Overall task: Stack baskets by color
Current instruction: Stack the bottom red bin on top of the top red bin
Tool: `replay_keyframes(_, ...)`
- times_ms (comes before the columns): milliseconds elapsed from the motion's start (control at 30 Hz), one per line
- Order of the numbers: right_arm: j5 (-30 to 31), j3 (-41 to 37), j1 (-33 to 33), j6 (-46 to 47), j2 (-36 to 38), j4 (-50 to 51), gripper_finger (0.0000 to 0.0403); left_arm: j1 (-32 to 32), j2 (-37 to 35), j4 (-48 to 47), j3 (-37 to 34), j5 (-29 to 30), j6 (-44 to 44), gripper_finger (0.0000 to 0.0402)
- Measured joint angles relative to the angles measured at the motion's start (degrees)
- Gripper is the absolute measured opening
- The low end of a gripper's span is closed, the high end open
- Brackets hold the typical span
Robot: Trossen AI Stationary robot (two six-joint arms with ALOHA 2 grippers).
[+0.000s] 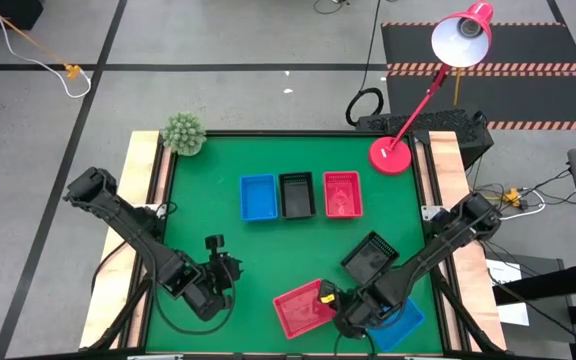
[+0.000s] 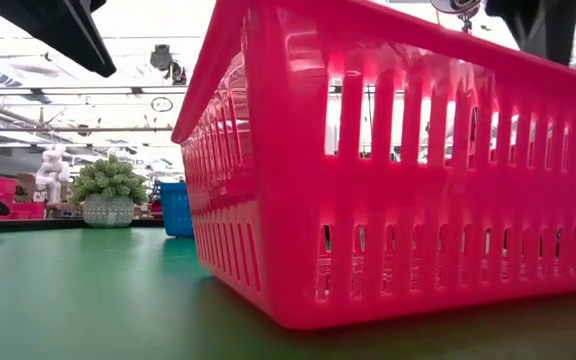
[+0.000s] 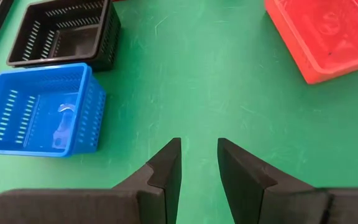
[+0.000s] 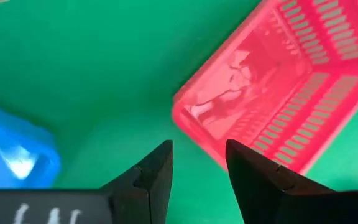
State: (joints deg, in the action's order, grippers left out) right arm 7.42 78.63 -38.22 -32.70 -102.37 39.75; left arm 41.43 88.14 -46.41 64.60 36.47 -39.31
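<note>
A red basket (image 2: pixel 398 170) fills the low view, standing on the green worktop (image 2: pixel 78 290) right in front of that camera; seen from above it lies at the near edge, turned at an angle. No brand, label or writing can be read on any of the baskets.

The right gripper (image 1: pixel 340 312) hangs just beside this red basket's right end, its jaws parted with nothing between them; its own wrist view shows bare green between the two dark fingers (image 4: pixel 156 171) and the basket's corner just beyond. Under the right arm a blue basket (image 1: pixel 400 322) lies at the near right corner, partly hidden, and a black basket (image 1: pixel 370 257) sits tilted just behind it.

The left gripper (image 1: pixel 230 270) hovers over open worktop at the near left, jaws apart and empty.

Toward the back, three baskets stand in a row: blue (image 1: pixel 258 197), black (image 1: pixel 296 194) and red (image 1: pixel 342 193), the first two touching, the red a little apart.

A small potted plant (image 1: pixel 182 133) sits at the far left corner. A red desk lamp (image 1: pixel 391 156) has its round base at the far right corner.
</note>
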Motion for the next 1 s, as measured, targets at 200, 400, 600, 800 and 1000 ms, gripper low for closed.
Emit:
replay_keyframes(200, -0.01, -0.86, 0.02, -13.75, -0.75, -2.64, 0.0141, 0.02, 0.00, 0.00, 0.00, -0.02, 0.04, 0.0106)
replay_keyframes(400, 1.52, -1.66, 0.55, -17.90, -2.71, -5.27, 0.0130, 0.00, 0.00, -0.02, 0.00, -0.02, 0.08, 0.0106)
replay_keyframes(600, 1.72, -1.66, 0.52, -17.71, -2.47, -5.41, 0.0082, 0.00, 0.00, -0.07, 0.00, -0.07, 0.24, 0.0106)
replay_keyframes(800, 4.56, -1.66, 0.20, -14.80, -2.44, -6.55, 0.0024, 0.00, 0.00, -0.04, 0.00, -0.09, 0.24, 0.0106)
replay_keyframes(1000, 10.62, -1.66, -0.87, -12.46, -2.42, -11.00, 0.0011, 0.00, 0.00, -0.04, 0.00, -0.13, 0.27, 0.0106)
